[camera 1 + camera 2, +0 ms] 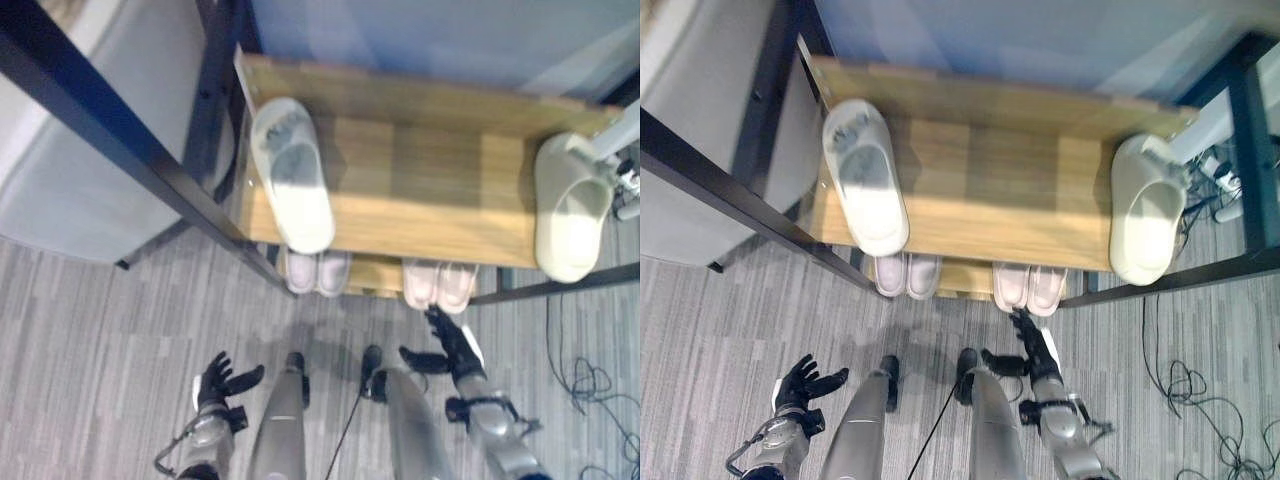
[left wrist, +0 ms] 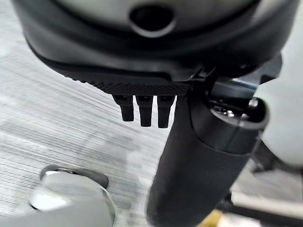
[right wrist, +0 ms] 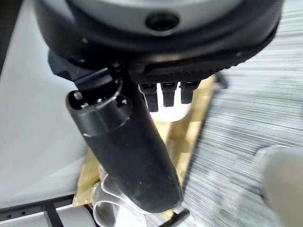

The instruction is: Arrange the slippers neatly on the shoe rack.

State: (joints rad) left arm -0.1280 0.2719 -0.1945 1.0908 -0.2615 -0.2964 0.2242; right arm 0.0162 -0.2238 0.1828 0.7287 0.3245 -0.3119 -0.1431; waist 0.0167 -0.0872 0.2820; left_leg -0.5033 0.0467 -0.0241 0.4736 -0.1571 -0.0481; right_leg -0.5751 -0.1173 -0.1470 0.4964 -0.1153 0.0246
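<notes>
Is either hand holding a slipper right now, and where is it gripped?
Nothing is held. The left hand and right hand hang open above the grey floor.

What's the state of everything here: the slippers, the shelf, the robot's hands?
Left slipper: on top shelf, toe overhanging the front edge.
Right slipper: on top shelf, overhanging too.
Pink slippers: two pairs on the lower shelf.
Left hand: open, holding nothing.
Right hand: open, holding nothing.

slippers top shelf (image 1: 291,172): 2 | lower-shelf pairs (image 1: 318,272): 2
</notes>
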